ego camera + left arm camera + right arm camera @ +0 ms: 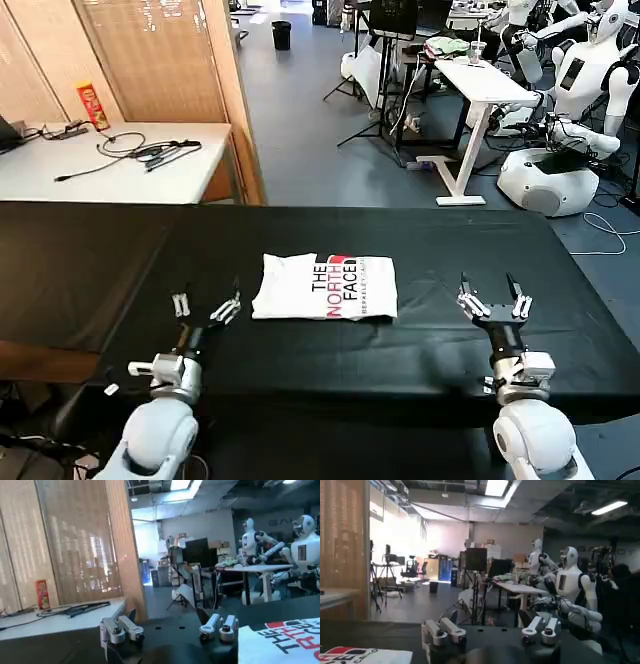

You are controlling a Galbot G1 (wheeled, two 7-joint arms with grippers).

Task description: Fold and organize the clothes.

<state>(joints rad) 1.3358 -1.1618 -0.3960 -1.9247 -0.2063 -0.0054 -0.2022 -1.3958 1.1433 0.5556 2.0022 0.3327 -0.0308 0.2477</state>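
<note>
The folded white T-shirt (324, 288) with its black and red print lies flat at the middle of my black table (90, 270), my left gripper (207, 307) at its nine o'clock and my right gripper (493, 300) at three o'clock, both with jaws spread and empty.

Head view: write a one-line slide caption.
Folded white T-shirt lies centered on the black table, flanked by the open left gripper and open right gripper, neither touching it.
</note>
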